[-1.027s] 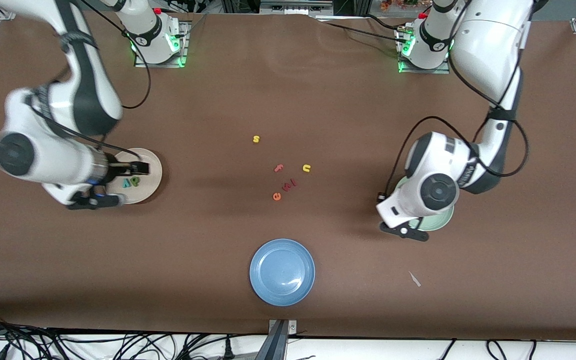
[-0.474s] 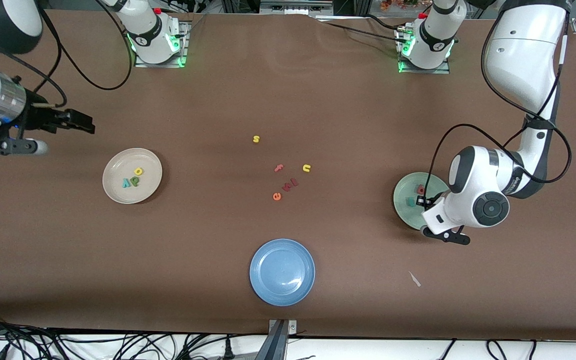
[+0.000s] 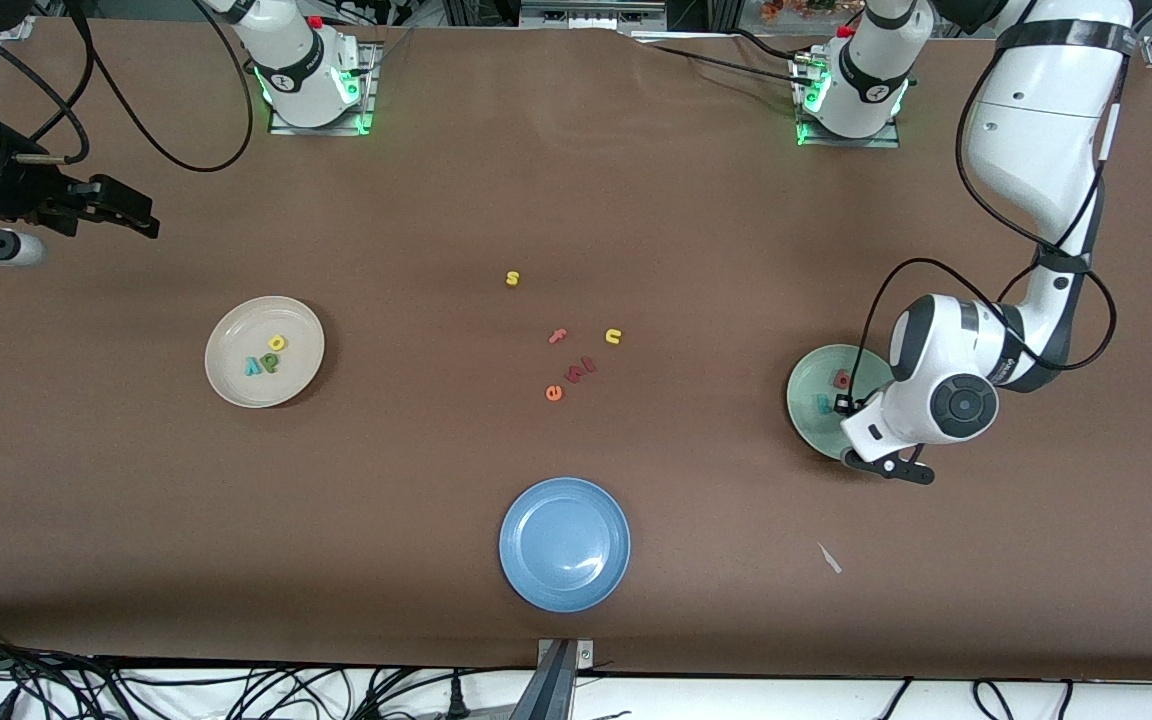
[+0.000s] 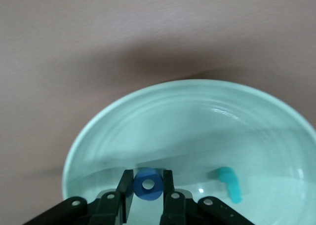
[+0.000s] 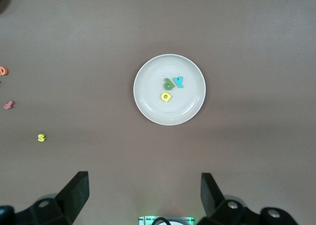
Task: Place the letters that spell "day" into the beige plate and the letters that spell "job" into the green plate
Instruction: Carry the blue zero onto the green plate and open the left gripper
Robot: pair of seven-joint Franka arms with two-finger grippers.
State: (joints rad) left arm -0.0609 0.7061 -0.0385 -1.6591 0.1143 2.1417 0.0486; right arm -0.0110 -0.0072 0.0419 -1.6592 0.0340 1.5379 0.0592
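Blue plate (image 3: 564,543): you find it lowest in the front frame, at the middle, closest to the camera.
Green plate (image 3: 808,400): you see it at the middle right of the front frame, toward the left arm's end of the table, partly covered by the left arm.
Left gripper (image 4: 148,185): it is low over the green plate, and its fingers are narrow, pinching the blue "o" (image 4: 148,184) between them.
"j" (image 4: 230,183): it lies in the green plate, near the "o" in the left wrist view.
"b" (image 3: 842,379): you see this red letter in the green plate, just beside the arm.
Loose letters: at the centre of the front frame lie the orange "e" (image 3: 554,393), the red pair (image 3: 579,370), the pink "f" (image 3: 558,336), the yellow "u" (image 3: 613,336) and, highest, the yellow "s" (image 3: 512,278).
Beige plate (image 3: 264,351): it is at the middle left of the front frame, toward the right arm's end.
"day": the teal "y" (image 3: 253,366), the green "a" (image 3: 269,362) and the yellow "d" (image 3: 277,343) lie together in the beige plate.
Right gripper (image 3: 141,218): you see it at the upper left of the front frame, high over bare table, fingers spread wide and holding nothing.
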